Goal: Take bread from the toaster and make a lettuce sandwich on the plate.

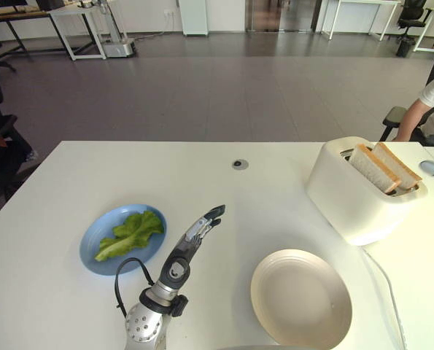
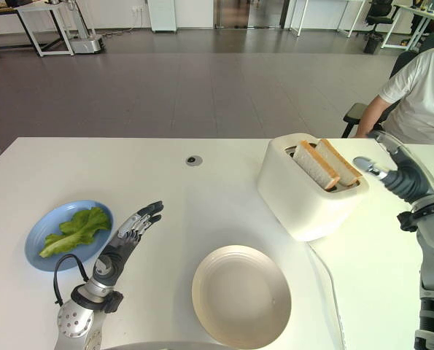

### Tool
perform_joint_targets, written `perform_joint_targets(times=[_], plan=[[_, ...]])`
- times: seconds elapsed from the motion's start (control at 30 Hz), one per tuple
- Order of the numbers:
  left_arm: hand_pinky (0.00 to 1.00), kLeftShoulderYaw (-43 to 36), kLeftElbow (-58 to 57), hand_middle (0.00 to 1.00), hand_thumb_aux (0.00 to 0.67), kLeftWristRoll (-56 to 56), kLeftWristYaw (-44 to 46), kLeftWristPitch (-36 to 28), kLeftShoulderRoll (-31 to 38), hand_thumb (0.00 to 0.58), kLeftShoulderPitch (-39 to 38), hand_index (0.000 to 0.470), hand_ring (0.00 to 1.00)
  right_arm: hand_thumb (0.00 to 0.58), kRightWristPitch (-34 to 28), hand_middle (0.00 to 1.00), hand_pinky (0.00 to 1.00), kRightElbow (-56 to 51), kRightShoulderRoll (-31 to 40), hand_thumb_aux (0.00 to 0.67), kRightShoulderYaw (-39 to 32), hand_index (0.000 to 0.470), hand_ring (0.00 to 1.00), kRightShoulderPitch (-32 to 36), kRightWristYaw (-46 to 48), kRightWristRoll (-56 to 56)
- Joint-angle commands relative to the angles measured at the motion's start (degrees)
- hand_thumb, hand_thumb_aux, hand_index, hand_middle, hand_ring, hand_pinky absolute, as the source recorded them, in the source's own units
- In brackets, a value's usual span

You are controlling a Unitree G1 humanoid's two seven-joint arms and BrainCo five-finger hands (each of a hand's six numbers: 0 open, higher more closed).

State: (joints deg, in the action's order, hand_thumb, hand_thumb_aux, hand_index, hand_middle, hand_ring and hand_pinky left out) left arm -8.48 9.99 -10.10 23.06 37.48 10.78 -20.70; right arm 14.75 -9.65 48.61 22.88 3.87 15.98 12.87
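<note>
Right eye view: two bread slices (image 2: 326, 166) upright in toaster (image 2: 300, 200), far right on counter (image 2: 224, 182). Right hand (image 2: 399, 175) just beside, fingers spread, empty. Left hand (image 2: 125, 240) outstretched, empty, near lettuce (image 2: 76, 230). Likely light, crumbly; pinch gently at exposed top edges.

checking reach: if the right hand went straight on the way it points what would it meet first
Likely the bread slice nearest it in the toaster; right hand points there, depth unclear.

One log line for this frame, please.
bread: two slices in toaster | plate: no bread yet | lettuce: on blue plate | left hand: open, between plates | right hand: open, beside toaster
</note>
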Motion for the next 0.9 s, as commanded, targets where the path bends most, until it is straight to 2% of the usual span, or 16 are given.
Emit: perform_joint_targets(times=[0.03, 0.17, 0.33, 0.4, 0.43, 0.47, 0.73, 0.83, 0.9], plan=[[0.0, -0.46, 0.35, 0.0, 0.0, 0.7, 0.04, -0.67, 0.24, 0.0, -0.34, 0.0, 0.0, 0.472, 1.44, 0.0, 0.0, -2.03, 1.2, 0.381, -3.07, 0.267, 0.0, -1.31, -0.44, 3.2], [0.0, -0.48, 0.39, 0.0, 0.0, 0.67, 0.04, -0.73, 0.21, 0.0, -0.26, 0.0, 0.0, 0.447, 1.92, 0.0, 0.0, -3.17, 1.11, 0.349, -4.66, 0.245, 0.0, -1.3, -0.49, 3.75], [0.0, -0.55, 0.5, 0.0, 0.0, 0.64, 0.02, -0.95, 0.17, 0.0, -0.13, 0.0, 0.0, 0.458, 2.39, 0.0, 0.0, -3.85, 0.67, 0.363, -6.13, 0.254, 0.0, -0.86, -0.43, 3.38], [0.0, -0.53, 0.53, 0.0, 0.0, 0.58, 0.04, -0.99, 0.2, 0.0, -0.11, 0.0, 0.0, 0.516, 2.49, 0.0, 0.0, -4.11, 0.4, 0.447, -6.47, 0.313, 0.0, -0.69, -0.56, 3.07], [0.0, -0.51, 0.55, 0.0, 0.0, 0.58, 0.02, -0.99, 0.2, 0.0, -0.13, 0.0, 0.0, 0.552, 2.53, 0.0, 0.0, -4.38, 0.28, 0.523, -6.6, 0.367, 0.0, -0.42, -0.74, 2.93], [0.0, -0.48, 0.56, 0.0, 0.0, 0.59, -0.01, -0.97, 0.19, 0.0, -0.16, 0.0, 0.0, 0.58, 2.51, 0.0, 0.0, -4.83, 0.17, 0.67, -6.59, 0.47, 0.0, 0.05, -1.04, 2.69], [0.0, -0.27, 0.6, 0.0, 0.0, 0.85, -0.28, -0.69, 0.08, 0.0, -0.4, 0.0, 0.0, 0.58, 0.1, 0.0, 0.0, -6.31, -1.57, 0.67, -5.14, 0.47, 0.0, 3.74, 2.43, -6.31], [0.0, 0.03, 0.67, 0.0, 0.0, 0.87, -0.51, -0.32, 0.02, 0.0, -0.71, 0.0, 0.0, 0.58, -4.86, 0.0, 0.0, -4.38, -2.74, 0.67, -1.53, 0.47, 0.0, 6.91, 6.56, -16.64], [0.0, 0.76, 1.61, 0.0, 0.0, 0.56, -1.21, -0.37, -0.1, 0.0, -1.37, 0.0, 0.0, 0.58, -10.86, 0.0, 0.0, -1.73, -1.56, 0.67, 2.46, 0.47, 0.0, 9.39, 11.58, -26.54]])
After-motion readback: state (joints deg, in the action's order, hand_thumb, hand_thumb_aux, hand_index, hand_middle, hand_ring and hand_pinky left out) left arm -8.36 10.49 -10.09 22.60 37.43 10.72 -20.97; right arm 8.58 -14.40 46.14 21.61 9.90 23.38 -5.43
